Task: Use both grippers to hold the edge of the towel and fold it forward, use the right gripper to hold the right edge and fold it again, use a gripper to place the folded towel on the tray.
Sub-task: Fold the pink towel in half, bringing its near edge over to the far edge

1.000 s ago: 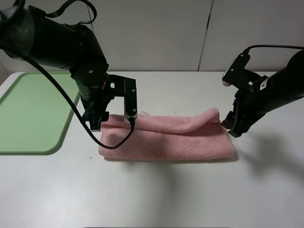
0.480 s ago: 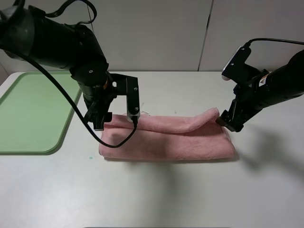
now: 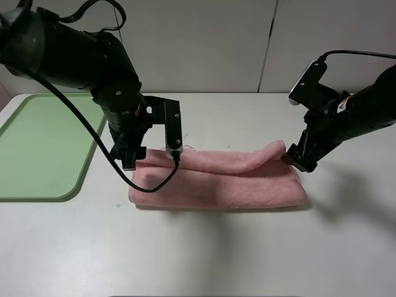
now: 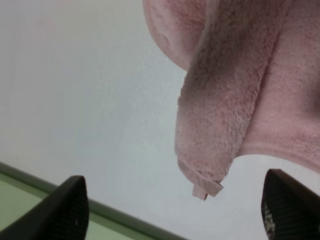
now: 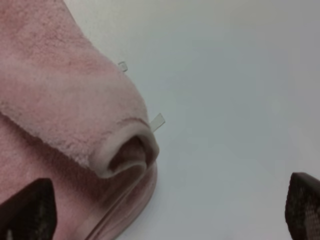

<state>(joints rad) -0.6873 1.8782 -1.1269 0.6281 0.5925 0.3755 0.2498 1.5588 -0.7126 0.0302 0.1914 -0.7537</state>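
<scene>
The pink towel (image 3: 216,179) lies folded once as a long band across the middle of the table. My left gripper (image 3: 127,161) hovers over its left end, jaws open and holding nothing. In the left wrist view the towel's corner (image 4: 200,186), with its hem and small loop, sits between the spread fingertips (image 4: 70,205). My right gripper (image 3: 297,161) is at the towel's right end, also open. The right wrist view shows the rolled fold end (image 5: 120,155) between its fingertips (image 5: 30,207). The pale green tray (image 3: 37,145) lies at the far left, apart from the towel.
The table is white, with bare surface in front of the towel and to its right. A black cable (image 3: 148,185) from the left arm loops down over the towel's left part. A grey wall stands behind the table.
The right gripper has stayed at the towel's right end and opened wider. The left gripper has stayed over the left end. The towel lies as before.
</scene>
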